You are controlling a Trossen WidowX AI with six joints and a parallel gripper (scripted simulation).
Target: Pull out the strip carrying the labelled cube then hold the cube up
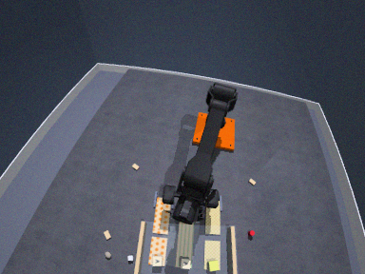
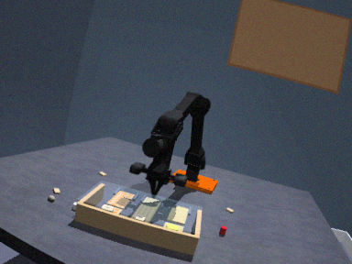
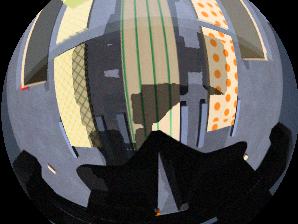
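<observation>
Three strips lie side by side in a low wooden tray (image 2: 137,230). The middle green-striped strip (image 1: 186,244) (image 2: 146,211) (image 3: 149,43) is in one piece and carries a labelled cube (image 1: 185,264) at its far end. The orange-dotted strip (image 1: 161,220) (image 3: 220,63) and the pale yellow strip (image 1: 213,221) (image 3: 69,96) are each split by a gap. A second labelled cube (image 1: 157,261) sits on the orange strip's far piece, and a yellow-green cube (image 1: 214,265) on the yellow one. My gripper (image 1: 186,218) (image 2: 155,190) (image 3: 156,134) is shut and empty, pointing down just above the near end of the middle strip.
Wooden rails (image 1: 140,247) (image 1: 233,247) flank the strips. An orange base plate (image 1: 228,137) lies under the arm's base. A small red cylinder (image 1: 251,233) (image 2: 223,230), wooden chips (image 1: 135,166) (image 1: 252,181) (image 1: 106,234), a grey ball (image 1: 108,255) and a white cube (image 1: 130,258) are scattered around.
</observation>
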